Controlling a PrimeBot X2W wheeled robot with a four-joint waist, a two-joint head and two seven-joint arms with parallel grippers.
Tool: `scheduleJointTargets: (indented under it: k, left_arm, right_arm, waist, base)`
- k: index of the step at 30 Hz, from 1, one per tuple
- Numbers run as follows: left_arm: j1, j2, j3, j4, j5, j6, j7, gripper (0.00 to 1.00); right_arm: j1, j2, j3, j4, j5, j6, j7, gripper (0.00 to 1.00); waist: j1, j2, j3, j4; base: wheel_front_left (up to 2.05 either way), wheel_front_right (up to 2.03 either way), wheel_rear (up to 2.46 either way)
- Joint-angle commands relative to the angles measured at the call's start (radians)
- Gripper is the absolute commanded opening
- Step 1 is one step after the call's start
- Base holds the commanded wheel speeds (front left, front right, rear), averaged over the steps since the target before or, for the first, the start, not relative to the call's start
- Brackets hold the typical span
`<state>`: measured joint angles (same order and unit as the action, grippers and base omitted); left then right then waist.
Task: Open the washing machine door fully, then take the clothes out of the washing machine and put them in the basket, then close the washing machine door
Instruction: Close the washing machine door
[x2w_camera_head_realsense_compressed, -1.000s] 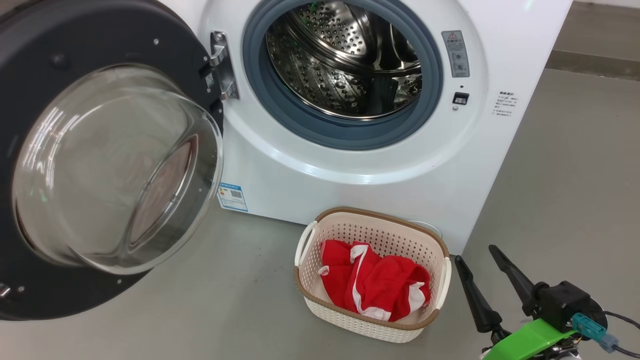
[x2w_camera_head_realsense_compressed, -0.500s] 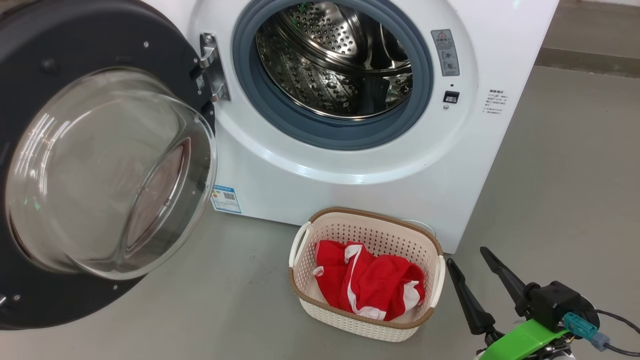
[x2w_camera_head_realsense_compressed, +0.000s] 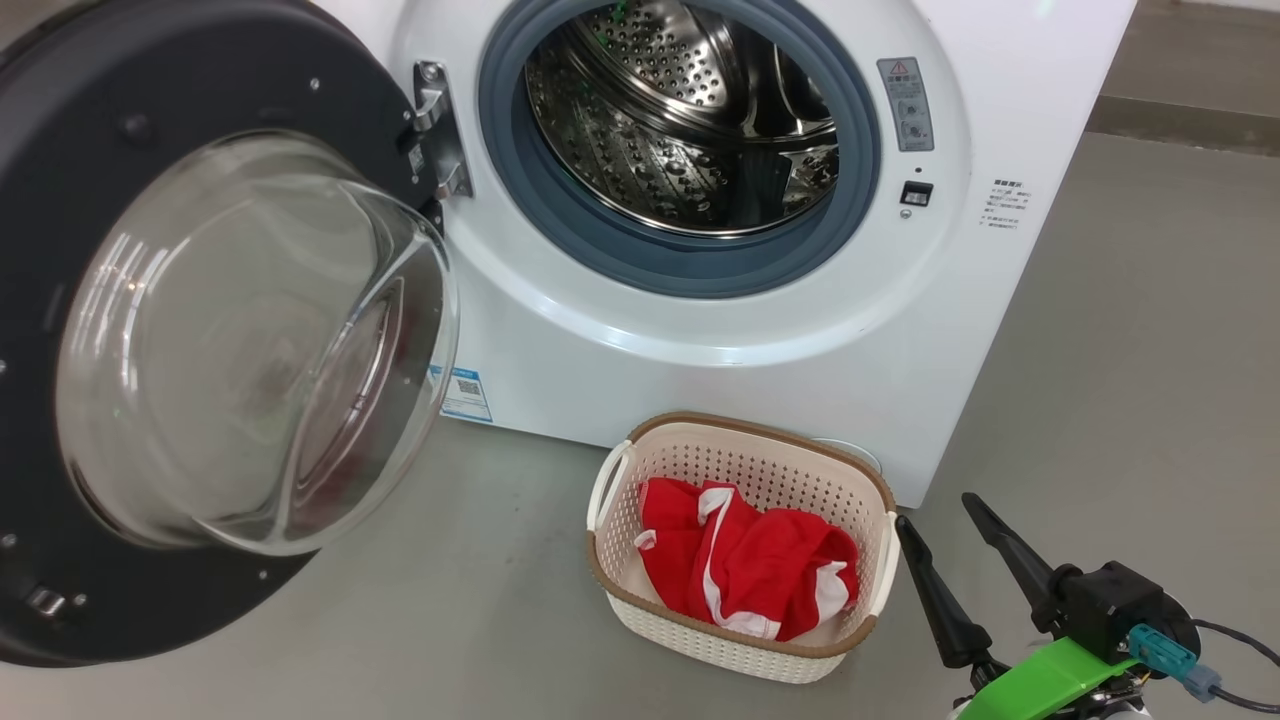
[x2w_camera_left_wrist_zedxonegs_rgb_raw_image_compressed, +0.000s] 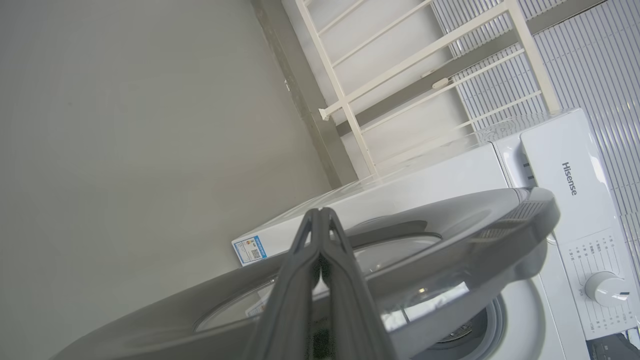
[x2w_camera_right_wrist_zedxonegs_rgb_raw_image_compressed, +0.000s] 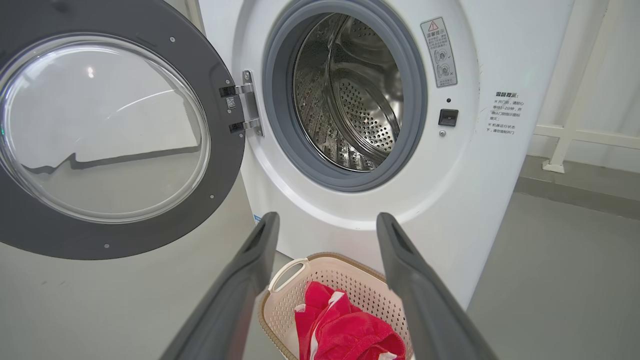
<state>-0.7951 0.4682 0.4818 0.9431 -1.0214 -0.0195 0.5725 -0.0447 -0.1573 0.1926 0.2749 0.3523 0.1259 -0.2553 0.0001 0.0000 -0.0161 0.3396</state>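
The washing machine (x2w_camera_head_realsense_compressed: 700, 350) stands with its steel drum (x2w_camera_head_realsense_compressed: 690, 110) bare. Its door (x2w_camera_head_realsense_compressed: 200, 330), black rim and bulging glass, is swung out to the left. On the floor in front sits the basket (x2w_camera_head_realsense_compressed: 640, 440) with the red clothes (x2w_camera_head_realsense_compressed: 750, 570) inside. My right gripper (x2w_camera_head_realsense_compressed: 935, 510) hangs open just right of the basket. In the right wrist view that gripper (x2w_camera_right_wrist_zedxonegs_rgb_raw_image_compressed: 327, 217) frames the basket (x2w_camera_right_wrist_zedxonegs_rgb_raw_image_compressed: 300, 262) and clothes (x2w_camera_right_wrist_zedxonegs_rgb_raw_image_compressed: 340, 335). My left gripper (x2w_camera_left_wrist_zedxonegs_rgb_raw_image_compressed: 320, 212) is shut on nothing, close to the door's outer face (x2w_camera_left_wrist_zedxonegs_rgb_raw_image_compressed: 450, 235).
Grey floor (x2w_camera_head_realsense_compressed: 1150, 350) spreads to the right of the machine and in front of the basket. A white railing (x2w_camera_right_wrist_zedxonegs_rgb_raw_image_compressed: 575, 135) runs behind the machine. A blue sticker (x2w_camera_head_realsense_compressed: 467, 393) marks the machine's lower left front.
The head view has shifted a little. The door looks swung slightly toward the machine, its latch edge now further in. The right gripper, basket and clothes keep their places.
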Motion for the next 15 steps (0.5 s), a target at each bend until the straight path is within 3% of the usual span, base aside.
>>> scheduleJointTargets:
  k: [1, 9, 15]
  left_arm:
    - [0.029, 0.010, 0.007, -0.037, -0.012, -0.011, 0.030, 0.00]
    - [0.120, -0.067, 0.050, -0.207, -0.088, -0.007, 0.093, 0.00]
    - [0.191, -0.133, 0.083, -0.351, -0.133, 0.043, 0.125, 0.00]
  right_arm:
    - [-0.022, -0.009, 0.012, -0.022, 0.004, 0.005, -0.006, 1.00]
    - [-0.016, 0.000, 0.007, -0.018, 0.003, 0.005, -0.006, 1.00]
    - [-0.014, 0.008, 0.008, -0.016, 0.002, 0.005, -0.006, 1.00]
  waist:
    - [-0.0001, 0.0000, 0.001, 0.003]
    - [-0.0001, 0.0000, -0.002, 0.017]
    - [-0.0001, 0.0000, -0.005, 0.017]
  base:
    - [0.00, 0.00, 0.00]
    - [0.00, 0.00, 0.00]
    - [0.00, 0.00, 0.00]
